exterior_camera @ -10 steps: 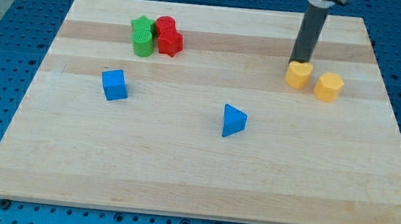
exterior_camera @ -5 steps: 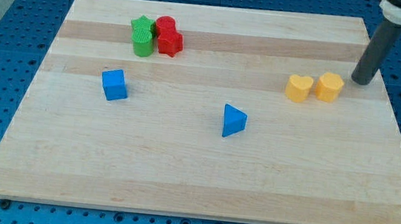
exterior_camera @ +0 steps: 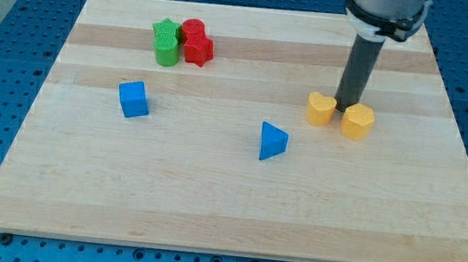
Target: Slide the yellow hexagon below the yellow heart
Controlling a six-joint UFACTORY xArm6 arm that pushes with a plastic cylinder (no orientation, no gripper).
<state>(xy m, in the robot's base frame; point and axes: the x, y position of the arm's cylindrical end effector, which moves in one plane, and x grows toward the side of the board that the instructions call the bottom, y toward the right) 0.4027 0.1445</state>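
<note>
The yellow heart (exterior_camera: pixel 321 109) lies right of the board's middle. The yellow hexagon (exterior_camera: pixel 358 121) sits just to its right and slightly lower, a small gap between them. My tip (exterior_camera: pixel 347 105) stands right behind the gap, touching or nearly touching the hexagon's upper left edge and close to the heart's upper right. The rod rises straight up from there to the view's top.
A green star-like block (exterior_camera: pixel 166 42) and red blocks (exterior_camera: pixel 196 42) cluster at the upper left. A blue cube (exterior_camera: pixel 133 99) lies at the left, a blue triangle (exterior_camera: pixel 272 141) near the middle. The wooden board (exterior_camera: pixel 224 226) has edges on all sides.
My tip went from above the heart out to the right of the hexagon, then back to between them. Both yellow blocks shifted left and slightly down.
</note>
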